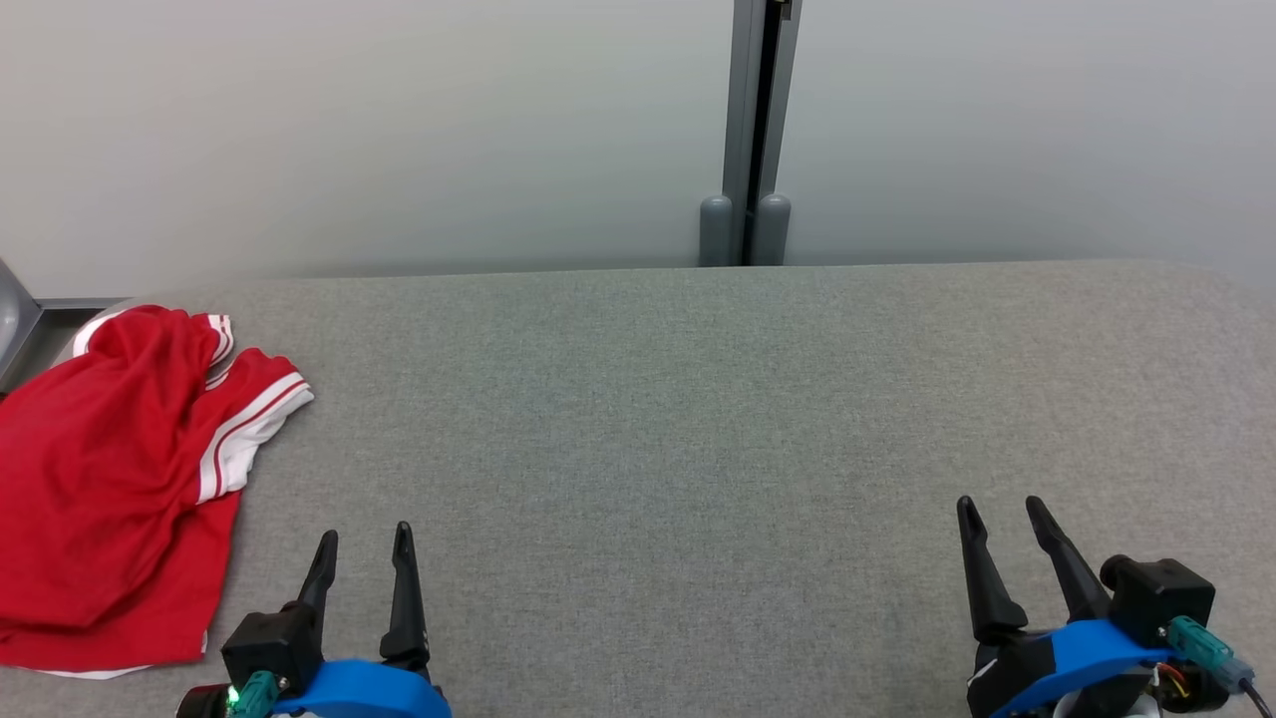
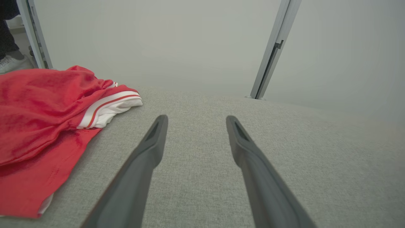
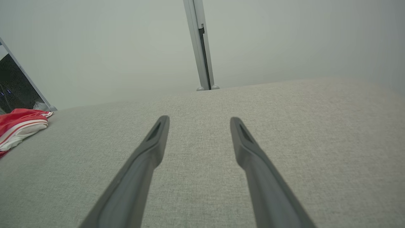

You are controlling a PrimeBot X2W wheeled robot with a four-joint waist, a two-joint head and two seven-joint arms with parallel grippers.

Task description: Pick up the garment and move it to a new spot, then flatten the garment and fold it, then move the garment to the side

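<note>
The garment [image 1: 110, 479], red with white trim, lies crumpled at the table's [image 1: 698, 419] far left edge. Both grippers hang empty with jaws spread: the left gripper [image 1: 361, 548] just beside the cloth, the right gripper [image 1: 1002, 511] well apart. The pickup probably goes best if the left pinches a raised fold, not flat fabric.

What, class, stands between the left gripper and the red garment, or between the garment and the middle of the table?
Nothing visible does. The red garment lies crumpled at the left end of the table; the open left gripper sits just right of it, apart, with only grey surface between them and onward to the middle.
</note>
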